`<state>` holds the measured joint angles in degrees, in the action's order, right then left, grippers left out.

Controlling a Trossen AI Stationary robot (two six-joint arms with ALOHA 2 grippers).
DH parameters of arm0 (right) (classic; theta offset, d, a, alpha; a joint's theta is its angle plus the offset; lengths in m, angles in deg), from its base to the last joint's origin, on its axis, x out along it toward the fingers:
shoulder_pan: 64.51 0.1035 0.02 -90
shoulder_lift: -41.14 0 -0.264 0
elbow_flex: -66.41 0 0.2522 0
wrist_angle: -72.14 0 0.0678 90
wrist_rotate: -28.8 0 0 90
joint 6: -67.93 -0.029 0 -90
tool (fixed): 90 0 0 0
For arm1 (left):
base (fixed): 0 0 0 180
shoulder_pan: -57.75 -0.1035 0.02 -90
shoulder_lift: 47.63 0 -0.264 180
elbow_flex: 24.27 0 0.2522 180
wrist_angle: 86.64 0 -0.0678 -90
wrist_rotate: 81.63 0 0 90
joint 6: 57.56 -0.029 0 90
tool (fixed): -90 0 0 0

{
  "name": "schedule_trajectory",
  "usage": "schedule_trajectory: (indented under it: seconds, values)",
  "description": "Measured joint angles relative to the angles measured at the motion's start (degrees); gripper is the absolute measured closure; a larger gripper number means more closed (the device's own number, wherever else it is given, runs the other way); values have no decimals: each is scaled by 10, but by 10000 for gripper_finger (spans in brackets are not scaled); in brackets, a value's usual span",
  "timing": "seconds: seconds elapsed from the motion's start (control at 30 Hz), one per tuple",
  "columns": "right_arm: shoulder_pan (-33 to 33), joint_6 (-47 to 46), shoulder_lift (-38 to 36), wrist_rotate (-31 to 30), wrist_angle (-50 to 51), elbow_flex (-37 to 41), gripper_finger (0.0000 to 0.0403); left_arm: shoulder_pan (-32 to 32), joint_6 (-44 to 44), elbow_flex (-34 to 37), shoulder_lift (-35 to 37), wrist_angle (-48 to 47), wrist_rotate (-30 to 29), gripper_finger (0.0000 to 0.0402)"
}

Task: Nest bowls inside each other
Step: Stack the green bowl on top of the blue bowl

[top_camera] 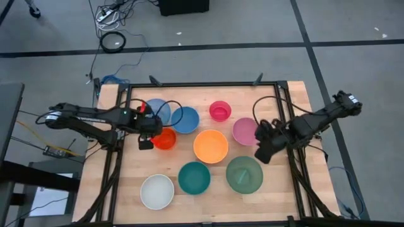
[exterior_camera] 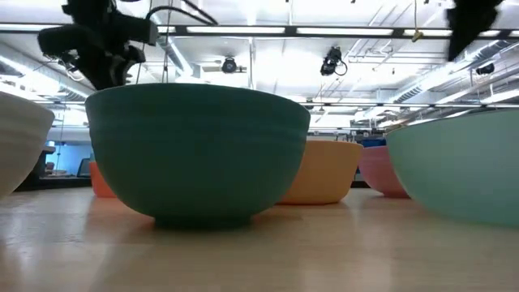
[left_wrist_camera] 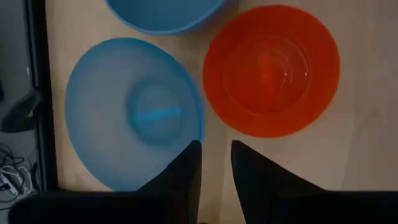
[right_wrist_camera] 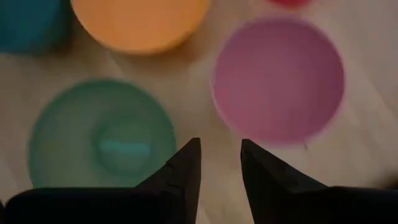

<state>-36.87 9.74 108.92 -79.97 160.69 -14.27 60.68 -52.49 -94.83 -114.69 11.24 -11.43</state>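
All 9 bowls sit apart on the table (top_camera: 126,189), none nested yet, so the task looks barely begun. Nearest the front edge, from left to right, are the white bowl (top_camera: 156,192), the teal bowl (top_camera: 194,178) and the green bowl (top_camera: 244,174). All 3 stand upright and open, ready to receive smaller ones.

In the middle band, the red-orange bowl (top_camera: 165,139) lies at the left, the orange bowl (top_camera: 210,146) in the centre and the mauve bowl (top_camera: 245,131) at the right. The left gripper (left_wrist_camera: 216,158) hangs above the table beside the red-orange bowl, its fingers parted by a narrow gap and holding nothing. Its camera looks down between the red-orange bowl and the light blue bowl (left_wrist_camera: 134,112), probably lining up on one rim. The right gripper (right_wrist_camera: 221,162) hovers between the green and mauve bowls, also slightly parted and empty. It seems to be choosing between those 2.

Farthest back are the light blue bowl and the blue bowl (top_camera: 185,119), just beside each other, and the small hot pink bowl (top_camera: 220,111), which stands alone.
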Motion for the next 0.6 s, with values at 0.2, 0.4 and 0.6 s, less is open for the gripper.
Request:
schedule_trajectory:
  seconds: [0.2,0.4,0.6]
  values:
    - [73,-119,0,40,36,0,300,12,47,16,0,11,2,306]
    - [129,-199,19,84,37,0,287,24,83,17,0,18,-1,306]
    - [184,-276,68,82,18,17,269,25,73,17,0,18,-34,306]
